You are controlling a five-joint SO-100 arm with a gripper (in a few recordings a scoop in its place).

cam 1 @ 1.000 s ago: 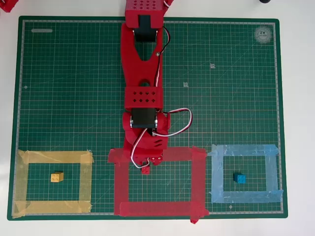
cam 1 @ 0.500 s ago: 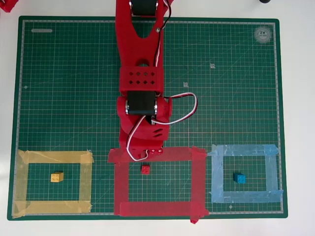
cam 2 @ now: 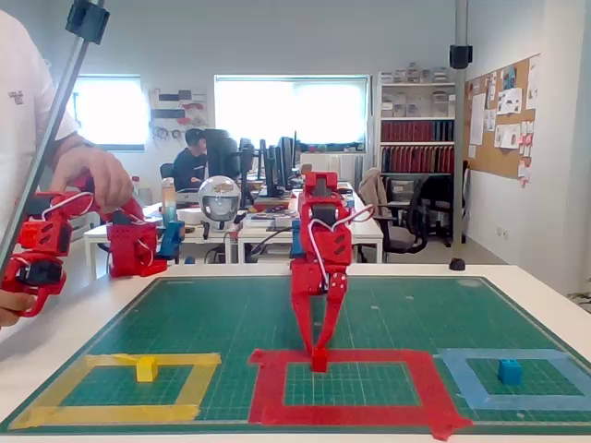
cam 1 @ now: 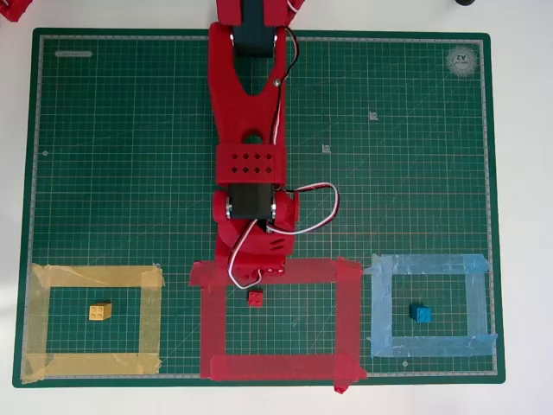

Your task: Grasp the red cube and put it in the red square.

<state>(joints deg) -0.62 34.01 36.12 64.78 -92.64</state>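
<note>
The red cube (cam 1: 257, 297) lies on the mat inside the red square (cam 1: 350, 320), just below the frame's top strip; the fixed view shows the red cube (cam 2: 319, 364) in the red square (cam 2: 351, 410) too. My red gripper (cam 1: 256, 280) hangs over that top strip, right behind the cube and apart from it. In the fixed view the gripper (cam 2: 319, 351) slants down with its tips just above the cube, the jaws shut and holding nothing.
A yellow cube (cam 1: 100, 311) sits in a yellow tape frame (cam 1: 151, 316) at the left, and a blue cube (cam 1: 421, 314) in a light-blue frame (cam 1: 477, 303) at the right. The green mat (cam 1: 415, 156) covers the table.
A second ago the gripper covered part of the red cube. It pulled back, leaving the cube on the mat, and has now edged forward a little. The cube has not moved.
</note>
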